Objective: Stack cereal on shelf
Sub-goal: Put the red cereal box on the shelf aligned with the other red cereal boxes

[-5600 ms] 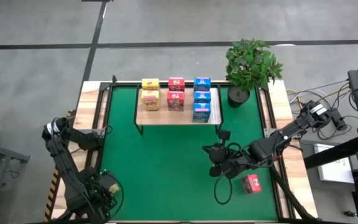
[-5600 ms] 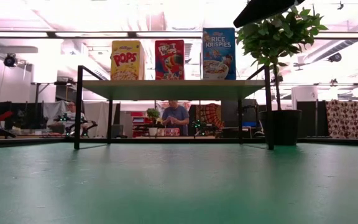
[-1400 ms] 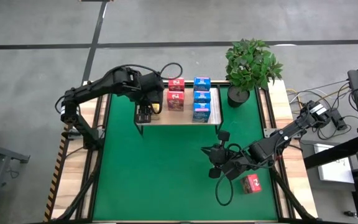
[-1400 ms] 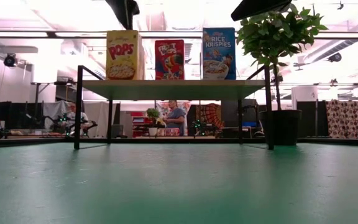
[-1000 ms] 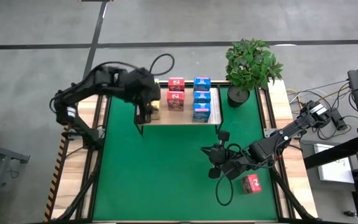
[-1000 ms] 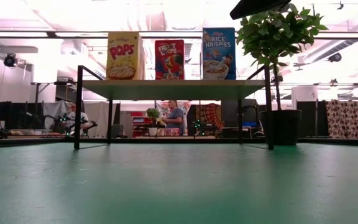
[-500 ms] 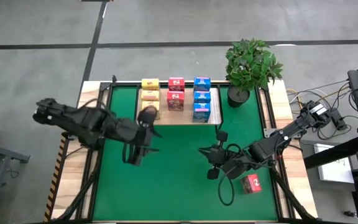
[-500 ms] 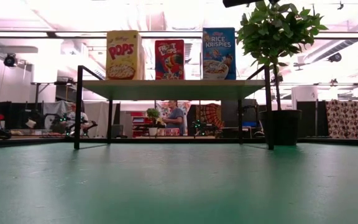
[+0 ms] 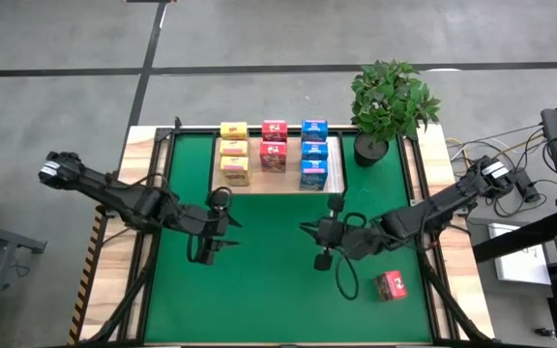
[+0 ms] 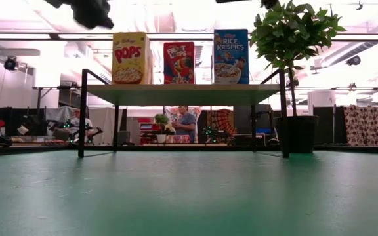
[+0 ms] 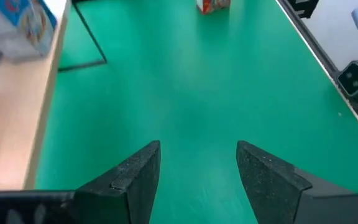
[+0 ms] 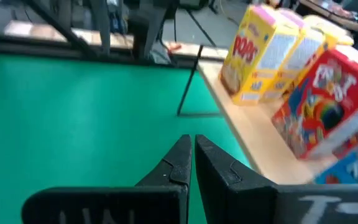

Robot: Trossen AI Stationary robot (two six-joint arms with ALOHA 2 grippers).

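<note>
Red and alone, the last box (image 9: 392, 285) lies on the mat behind your right fingers (image 9: 323, 246) — pressed shut, empty. The other eight stand on the shelf (image 9: 280, 182) ahead. Left fingers (image 9: 204, 249) are parted, empty. Open before descending; seat it in the red row. The high and left wrist views show that box (image 11: 213, 5) facing the left fingers — low view misses it.

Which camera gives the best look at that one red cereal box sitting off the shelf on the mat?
The high view: the red cereal box lies whole on the green mat, near the right arm. The left wrist view catches only part of it at the picture's edge. The low and right wrist views do not show it.
</note>
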